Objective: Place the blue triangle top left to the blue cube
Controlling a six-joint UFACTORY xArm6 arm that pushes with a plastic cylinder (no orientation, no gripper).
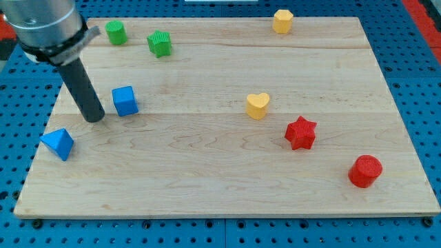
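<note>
Overhead and slightly angled, one camera looks down on a pale wooden board (227, 172) resting on a blue perforated table (420, 62). From the view's top left a grey cylindrical arm housing (45, 24) reaches in and ends in a straight dark rod (83, 86). My tip (95, 118) rests on the wood at the view's left side; it carries no jaws and holds nothing, touching no block.

Just to the view's right of my tip, close but apart from it, sits the small blue cube (125, 100). Below and to the view's left of my tip, near the board's left edge, lies the blue triangle block (58, 143), a wedge with one point aimed toward the view's bottom. So the triangle sits lower left of the cube, with my tip between the two.

Near the view's top left stand a green cylinder (116, 32) and, just right of it, a green star-shaped block (159, 43). At the top edge, right of centre, sits a yellow hexagonal block (282, 21). Around the middle right lies a yellow heart (258, 105). Lower right of it is a red star (300, 133), and further toward the bottom right a red cylinder (364, 171).
</note>
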